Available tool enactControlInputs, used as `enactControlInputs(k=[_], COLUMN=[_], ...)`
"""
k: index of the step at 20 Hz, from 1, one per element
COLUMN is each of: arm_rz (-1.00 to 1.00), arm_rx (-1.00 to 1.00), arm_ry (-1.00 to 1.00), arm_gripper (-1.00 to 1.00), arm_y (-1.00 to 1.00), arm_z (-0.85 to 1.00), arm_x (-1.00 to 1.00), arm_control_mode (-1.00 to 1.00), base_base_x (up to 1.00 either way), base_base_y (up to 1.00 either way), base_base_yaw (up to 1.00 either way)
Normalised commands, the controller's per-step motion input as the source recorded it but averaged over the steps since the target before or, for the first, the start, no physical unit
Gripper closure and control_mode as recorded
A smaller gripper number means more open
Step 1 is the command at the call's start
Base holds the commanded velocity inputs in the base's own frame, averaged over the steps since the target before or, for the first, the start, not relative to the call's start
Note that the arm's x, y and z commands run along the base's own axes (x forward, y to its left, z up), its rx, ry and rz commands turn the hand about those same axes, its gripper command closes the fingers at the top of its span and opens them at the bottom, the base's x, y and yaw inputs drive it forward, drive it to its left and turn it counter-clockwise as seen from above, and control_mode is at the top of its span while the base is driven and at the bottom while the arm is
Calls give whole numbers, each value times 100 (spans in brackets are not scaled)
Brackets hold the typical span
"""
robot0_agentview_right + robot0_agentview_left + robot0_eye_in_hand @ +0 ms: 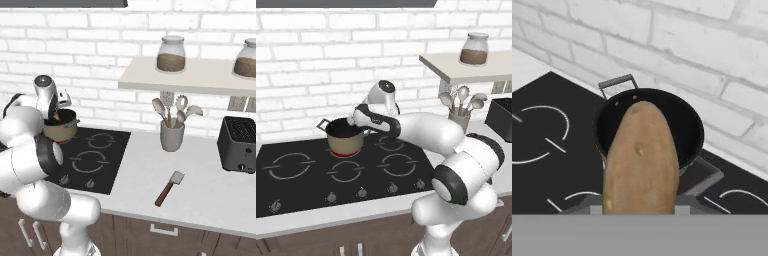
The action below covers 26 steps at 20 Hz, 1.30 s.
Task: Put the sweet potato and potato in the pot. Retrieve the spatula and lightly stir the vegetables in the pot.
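A long tan-brown sweet potato (642, 160) hangs in my gripper (357, 120), which is shut on it; it hides the fingertips in the hand view. It sits just above the near rim of the pot (694, 127), a tan pot (346, 141) with a dark inside, standing on a rear burner of the black cooktop (301, 187). The part of the pot's inside that shows looks dark and bare. The spatula (169, 188), with its grey blade and reddish-brown handle, lies flat on the counter to the right of the cooktop. The potato is in view.
A grey holder of spoons and ladles (172, 134) stands behind the spatula. A black toaster (240, 145) sits at the far right. Jars (171, 54) rest on a wall shelf above. A white brick wall runs close behind the pot.
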Motion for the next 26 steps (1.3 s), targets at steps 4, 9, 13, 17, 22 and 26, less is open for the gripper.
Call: enactControlInputs(k=[4,9,13,17,22,26], arm_rz=[0,0,0,0,-2,-5], arm_rx=[-3,-4,-2,0,0,0], arm_ry=[0,0,0,3,3,4], arm_gripper=[100,100,100,100,-100,-100], arm_y=[50,39,27,12,0,-1], arm_z=[-53,-45,-34,-26,-23,-5], arm_x=[73,53,53,44,32,30], arm_control_mode=[-100,-100,-100,-100,-100,-100], base_base_x=[0,0,0,0,0,0], base_base_y=[0,0,0,0,0,0], base_base_yaw=[0,0,0,0,0,0])
